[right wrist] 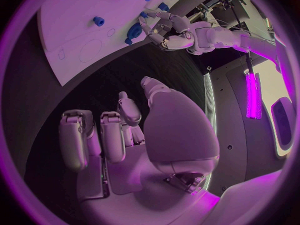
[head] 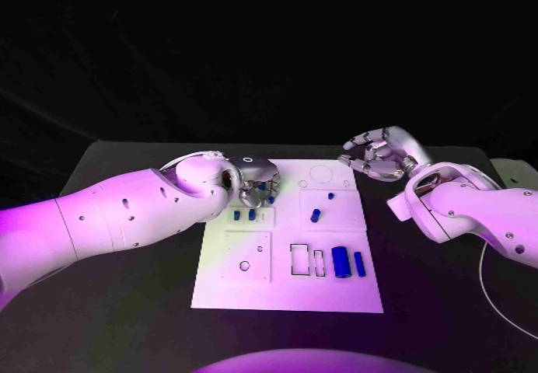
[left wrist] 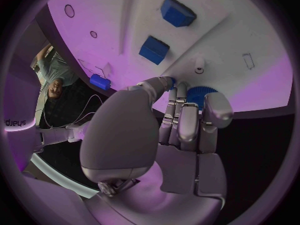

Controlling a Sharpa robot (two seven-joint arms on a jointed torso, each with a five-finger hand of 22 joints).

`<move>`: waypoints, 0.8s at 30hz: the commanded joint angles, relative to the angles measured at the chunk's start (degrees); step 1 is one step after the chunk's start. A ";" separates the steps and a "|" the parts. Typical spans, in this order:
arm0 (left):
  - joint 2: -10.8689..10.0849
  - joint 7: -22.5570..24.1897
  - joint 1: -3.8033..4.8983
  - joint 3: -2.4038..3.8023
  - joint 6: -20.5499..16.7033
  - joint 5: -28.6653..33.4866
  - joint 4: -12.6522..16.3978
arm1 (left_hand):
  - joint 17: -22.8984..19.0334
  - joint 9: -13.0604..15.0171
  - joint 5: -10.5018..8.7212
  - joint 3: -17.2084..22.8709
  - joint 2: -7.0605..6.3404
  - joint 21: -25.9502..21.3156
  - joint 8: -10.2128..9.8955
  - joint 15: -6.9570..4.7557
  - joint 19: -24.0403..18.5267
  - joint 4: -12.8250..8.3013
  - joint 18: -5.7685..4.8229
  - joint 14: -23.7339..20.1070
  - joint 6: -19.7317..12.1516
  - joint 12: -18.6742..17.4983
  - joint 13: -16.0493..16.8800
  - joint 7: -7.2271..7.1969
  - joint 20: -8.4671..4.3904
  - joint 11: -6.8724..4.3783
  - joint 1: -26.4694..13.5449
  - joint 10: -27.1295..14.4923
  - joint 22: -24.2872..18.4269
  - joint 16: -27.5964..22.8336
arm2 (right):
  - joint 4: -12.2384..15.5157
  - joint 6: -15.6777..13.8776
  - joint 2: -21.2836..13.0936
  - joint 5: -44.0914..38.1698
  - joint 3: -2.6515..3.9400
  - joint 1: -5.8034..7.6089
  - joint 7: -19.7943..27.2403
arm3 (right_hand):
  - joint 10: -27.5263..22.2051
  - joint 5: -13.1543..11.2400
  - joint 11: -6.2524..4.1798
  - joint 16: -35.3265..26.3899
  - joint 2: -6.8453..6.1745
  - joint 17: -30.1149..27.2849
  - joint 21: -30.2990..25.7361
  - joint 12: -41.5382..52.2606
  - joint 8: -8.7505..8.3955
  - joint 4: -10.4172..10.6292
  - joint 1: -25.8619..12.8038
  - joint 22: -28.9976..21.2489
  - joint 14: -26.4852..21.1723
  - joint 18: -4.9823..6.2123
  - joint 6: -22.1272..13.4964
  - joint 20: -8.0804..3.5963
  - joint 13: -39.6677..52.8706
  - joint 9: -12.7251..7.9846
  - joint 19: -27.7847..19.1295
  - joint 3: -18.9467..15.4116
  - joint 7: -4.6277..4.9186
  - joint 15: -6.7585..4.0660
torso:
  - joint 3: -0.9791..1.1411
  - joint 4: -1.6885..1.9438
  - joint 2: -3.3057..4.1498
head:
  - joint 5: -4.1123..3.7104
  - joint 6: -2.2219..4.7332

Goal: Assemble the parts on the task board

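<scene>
The worktop (head: pixel 134 311) is carrying the task board (head: pixel 286 287), where the left hand (head: pixel 249 180) is pinching a round blue part (left wrist: pixel 199 94) in its fingertips near the far-left corner. The right hand (head: pixel 381 155) is hovering off the board, curled and holding nothing. A tilted or loosening pinch could be dropping the part or jamming it.
</scene>
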 commanded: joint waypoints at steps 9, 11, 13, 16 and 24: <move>0.43 0.39 -0.23 -0.14 1.27 0.06 -0.17 | -0.36 -0.65 -0.66 0.76 -0.36 1.08 -1.66 0.09 0.79 -0.38 -0.58 0.81 -0.45 -2.33 -1.09 0.28 -0.20 0.24 -1.31 0.64 1.19 0.29 | 0.16 0.18 0.00 -0.34 0.00 -0.03 0.42 | -0.31 0.33 0.14 -0.23 -0.15 8.34 -0.22 -0.39 0.37 0.01 -0.65 11.78 3.89 0.95 -0.14 -0.49 -0.10 -0.09 3.41 0.29 -0.44 -0.40 | 0.01 0.01 -0.01 | -0.06 -0.30; 0.42 0.31 -0.23 -0.14 1.33 0.10 -0.14 | -0.65 -0.86 -0.69 0.82 -0.60 1.13 -2.19 0.23 0.76 -0.47 -0.59 0.81 -0.84 -3.01 -1.40 0.47 -0.13 0.41 -1.61 0.54 1.23 0.23 | 0.16 0.18 0.01 -0.35 0.00 -0.03 0.42 | -0.31 0.33 0.14 -0.23 -0.15 8.34 -0.22 -0.39 0.37 0.01 -0.65 11.78 3.89 0.95 -0.14 -0.49 -0.10 -0.09 3.41 0.29 -0.44 -0.40 | 0.02 0.01 -0.01 | -0.06 -0.30; 0.42 0.24 -0.23 -0.14 1.45 0.14 -0.07 | -0.69 -0.95 -0.69 0.86 -0.66 1.15 -2.38 0.28 0.75 -0.50 -0.59 0.83 -0.99 -3.24 -1.50 0.56 -0.10 0.48 -1.71 0.52 1.26 0.23 | 0.15 0.18 0.02 -0.35 0.00 -0.03 0.42 | -0.31 0.33 0.14 -0.23 -0.15 8.34 -0.22 -0.39 0.37 0.01 -0.65 11.78 3.89 0.95 -0.14 -0.49 -0.10 -0.09 3.41 0.29 -0.44 -0.40 | 0.03 0.03 0.00 | -0.08 -0.31; 0.41 0.16 -0.24 -0.15 1.67 0.18 0.04 | -1.13 -1.30 -0.70 0.88 -1.16 1.14 -3.24 0.56 0.65 -0.64 -0.58 0.79 -1.75 -4.24 -1.94 0.93 0.10 0.82 -2.15 0.19 1.22 0.14 | 0.12 0.20 0.04 -0.36 0.00 -0.03 0.43 | -0.32 0.33 0.13 -0.27 -0.15 8.30 -0.30 -0.46 0.39 0.00 -0.66 11.72 3.88 0.98 -0.13 -0.50 -0.18 -0.09 3.38 0.30 -0.45 -0.41 | 0.02 0.03 -0.02 | -0.07 -0.30; 0.45 0.25 -0.24 -0.15 1.66 0.35 0.26 | -1.65 -1.63 -0.73 0.88 -1.62 1.05 -4.00 0.83 0.50 -0.85 -0.54 0.68 -2.39 -5.26 -2.36 1.13 0.30 1.15 -2.50 -0.37 1.09 0.04 | 0.08 0.22 0.08 -0.36 0.00 -0.03 0.46 | -0.32 0.33 0.13 -0.27 -0.15 8.30 -0.30 -0.46 0.39 0.00 -0.66 11.72 3.88 0.98 -0.13 -0.50 -0.18 -0.09 3.38 0.30 -0.45 -0.41 | 0.02 0.00 -0.07 | -0.06 -0.38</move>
